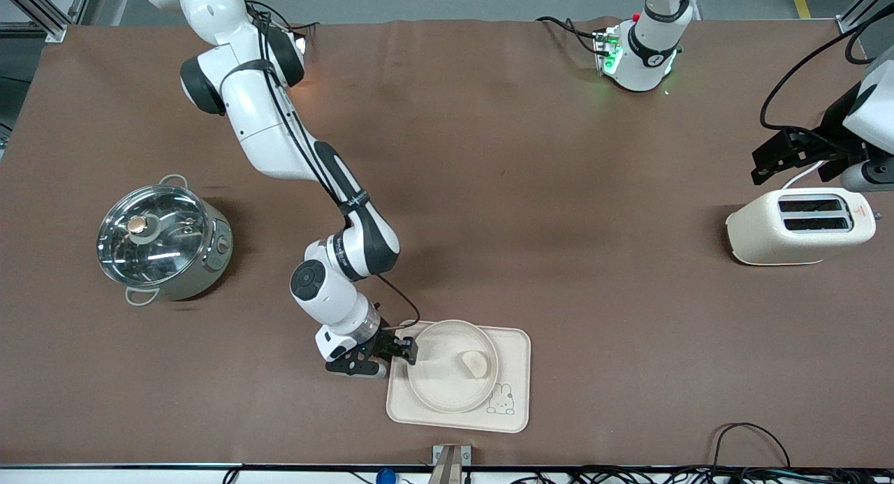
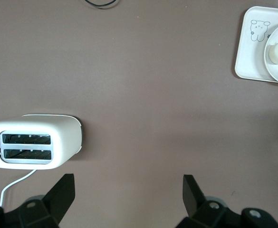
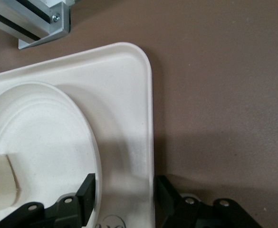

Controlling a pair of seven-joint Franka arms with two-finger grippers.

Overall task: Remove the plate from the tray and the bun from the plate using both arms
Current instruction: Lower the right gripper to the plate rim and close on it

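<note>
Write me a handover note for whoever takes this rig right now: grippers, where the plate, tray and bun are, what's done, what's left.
Right gripper: down at the rim of the plate on the side toward the right arm's end of the table, one finger inside the rim and one outside it, jaws not yet clamped.
Left gripper: open and empty, waiting in the air near the toaster.
Plate sits on the tray; the bun lies in the plate.
Done: approach to the plate only.
Left: grip the plate, lift it off the tray, set it on the table, then take the bun off the plate.
</note>
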